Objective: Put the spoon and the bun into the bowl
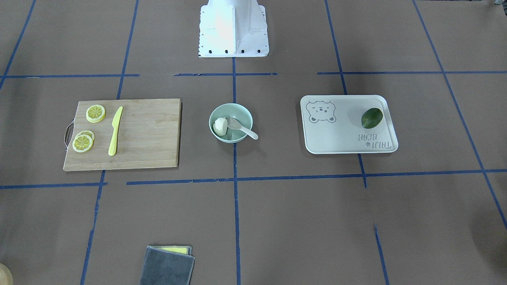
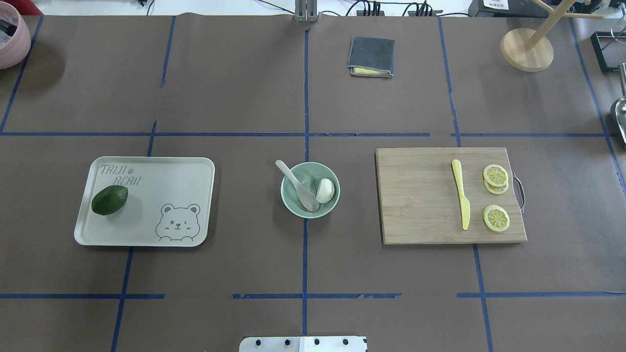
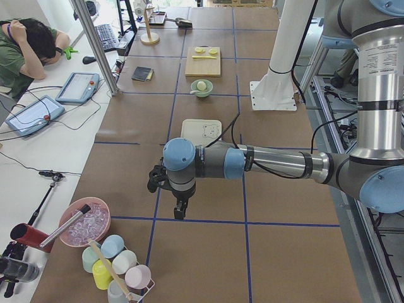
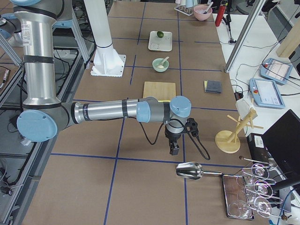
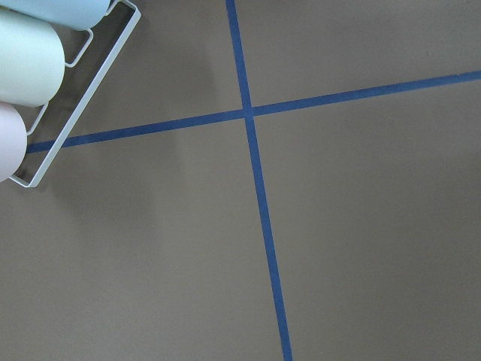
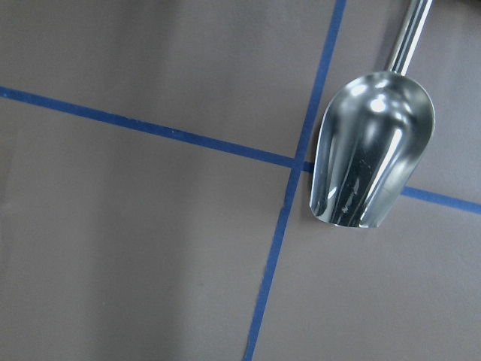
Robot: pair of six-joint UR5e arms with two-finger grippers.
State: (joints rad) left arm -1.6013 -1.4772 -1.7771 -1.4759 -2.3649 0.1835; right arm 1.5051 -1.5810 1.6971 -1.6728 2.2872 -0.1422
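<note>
1. A table (image 2: pixel 234 88) covered in brown paper and crossed by blue tape lines filled the overhead view; the robot's white base was cut off at the near edge.
2. The left arm (image 3: pixel 271 161) lay stretched out level, far from the bowl, with its gripper (image 3: pixel 180 211) pointing down over bare table. The right arm (image 4: pixel 108 111) was stretched level the same way, with its gripper (image 4: pixel 174 149) pointing down near a metal scoop (image 6: pixel 372 150). Both claws appeared only in side views, so whether they were open or closed could not be told.
3. The mint-green bowl (image 2: pixel 292 205) sat mid-table, between a bear tray (image 2: pixel 161 181) and a wooden cutting board (image 2: pixel 415 195).
4. The spoon (image 2: pixel 298 186) rested with its scoop inside the bowl. Its handle leaned over the rim, and its long axis ran diagonally away from the robot and towards its left.
5. The bun (image 2: pixel 325 190) sat inside the bowl, just beside the scoop on the robot's right; its pleats were too small to make out
</note>
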